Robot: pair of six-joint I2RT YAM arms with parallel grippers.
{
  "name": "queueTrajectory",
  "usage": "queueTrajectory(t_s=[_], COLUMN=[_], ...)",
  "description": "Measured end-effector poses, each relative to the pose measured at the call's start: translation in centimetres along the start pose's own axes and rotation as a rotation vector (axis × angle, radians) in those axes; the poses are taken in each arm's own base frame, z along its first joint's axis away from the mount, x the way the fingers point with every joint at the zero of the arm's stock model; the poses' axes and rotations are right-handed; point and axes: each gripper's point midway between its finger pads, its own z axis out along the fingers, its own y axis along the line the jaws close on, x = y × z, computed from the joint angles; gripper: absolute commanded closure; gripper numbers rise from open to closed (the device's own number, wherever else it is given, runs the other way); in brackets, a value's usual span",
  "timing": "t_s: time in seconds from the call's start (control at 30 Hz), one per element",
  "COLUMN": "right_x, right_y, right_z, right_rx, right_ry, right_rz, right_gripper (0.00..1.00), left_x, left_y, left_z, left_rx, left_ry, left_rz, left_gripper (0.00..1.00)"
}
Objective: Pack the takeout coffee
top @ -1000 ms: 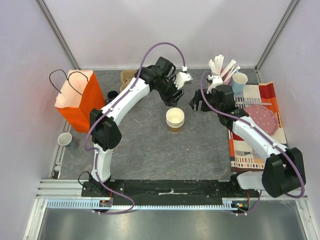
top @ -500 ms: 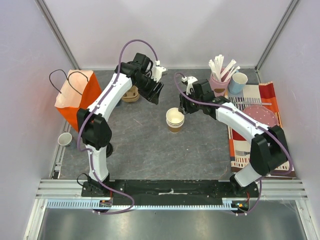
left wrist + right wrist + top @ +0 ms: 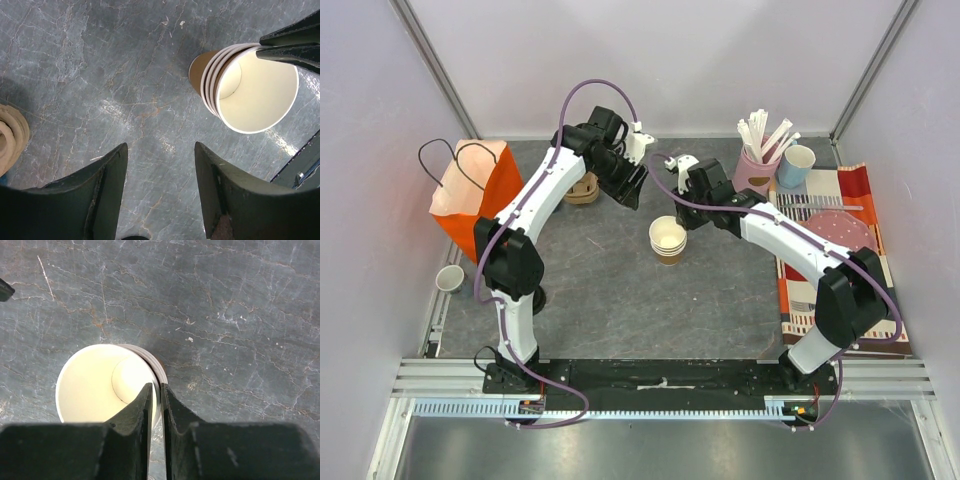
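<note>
The takeout coffee shows as a nested stack of brown kraft paper cups (image 3: pixel 669 240), cream-white inside, standing upright mid-table. My right gripper (image 3: pixel 679 221) is at the stack's right rim. In the right wrist view the top cup (image 3: pixel 97 387) has its wall pinched between the fingers of the right gripper (image 3: pixel 156 386), one inside and one outside. My left gripper (image 3: pixel 632 190) hangs open above and left of the stack. In the left wrist view the left gripper (image 3: pixel 160 146) holds nothing and the cups (image 3: pixel 252 92) lie to the upper right.
An orange paper bag (image 3: pixel 470 195) stands open at far left. A brown pulp holder (image 3: pixel 582 188) lies behind the left arm. A pink cup of white sticks (image 3: pixel 760 155), a light blue cup (image 3: pixel 798 163) and a striped cloth (image 3: pixel 825 300) with a pink plate (image 3: pixel 847 235) are at right.
My right arm has swung left to the cup stack and its jaws have closed on the top cup's rim. My left arm has pulled back to the left, away from the stack.
</note>
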Motion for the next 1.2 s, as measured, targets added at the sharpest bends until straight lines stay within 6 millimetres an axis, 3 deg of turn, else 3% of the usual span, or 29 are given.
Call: queueTrajectory(t_s=[0.13, 0.27, 0.3, 0.63, 0.87, 1.2], right_x=[-0.4, -0.6, -0.5, -0.2, 0.5, 0.5], right_y=[0.0, -0.1, -0.1, -0.2, -0.1, 0.2], right_z=[-0.2, -0.3, -0.3, 0.0, 0.4, 0.3], right_rx=[0.003, 0.010, 0.010, 0.011, 0.002, -0.008], right_ry=[-0.004, -0.007, -0.006, 0.011, 0.038, 0.039], right_rz=[-0.005, -0.010, -0.012, -0.015, -0.010, 0.001], right_gripper=[0.76, 0.94, 0.94, 0.82, 1.00, 1.00], left_x=[0.0, 0.0, 0.0, -0.4, 0.0, -0.8], left_y=[0.0, -0.1, -0.2, -3.3, -5.8, -6.0], left_z=[0.0, 0.0, 0.0, 0.8, 2.6, 3.3], left_rx=[0.001, 0.004, 0.011, 0.157, 0.225, 0.197], left_ry=[0.000, -0.001, -0.003, -0.028, -0.014, -0.038], left_rz=[0.000, 0.000, 0.000, -0.018, -0.023, -0.011], left_gripper=[0.37, 0.39, 0.39, 0.40, 0.48, 0.52])
